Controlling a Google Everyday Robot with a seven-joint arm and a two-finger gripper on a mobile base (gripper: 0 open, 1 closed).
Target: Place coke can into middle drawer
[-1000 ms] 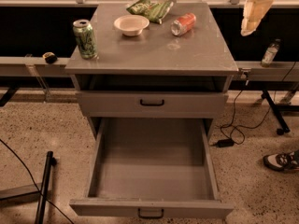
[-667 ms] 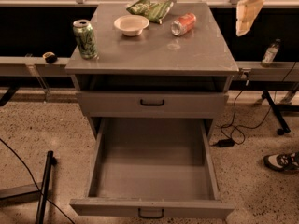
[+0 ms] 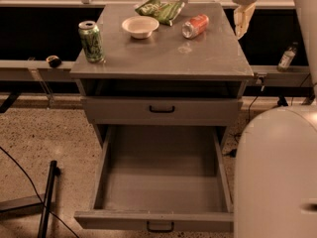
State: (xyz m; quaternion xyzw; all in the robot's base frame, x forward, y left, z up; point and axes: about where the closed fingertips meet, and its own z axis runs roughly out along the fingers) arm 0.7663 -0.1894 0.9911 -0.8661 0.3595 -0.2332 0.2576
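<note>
The coke can (image 3: pixel 195 25) lies on its side on the grey cabinet top (image 3: pixel 198 58), toward the back right, silver end facing front left. The middle drawer (image 3: pixel 163 182) is pulled fully out below, its grey floor bare, a black handle (image 3: pixel 160 227) on its front. My gripper (image 3: pixel 242 20) hangs in the air at the top right, above the cabinet's right edge and to the right of the coke can, not touching it. It holds nothing that I can see.
A green can (image 3: pixel 91 41) stands upright at the front left of the top. A white bowl (image 3: pixel 140 27) and a green chip bag (image 3: pixel 161 8) sit at the back. The upper drawer front (image 3: pixel 162 110) is closed. My white body (image 3: pixel 275 172) fills the lower right. A bottle (image 3: pixel 287 57) stands at the right.
My gripper has moved left and a little down, closer to the coke can. My white body now fills the lower right. The objects have not moved.
</note>
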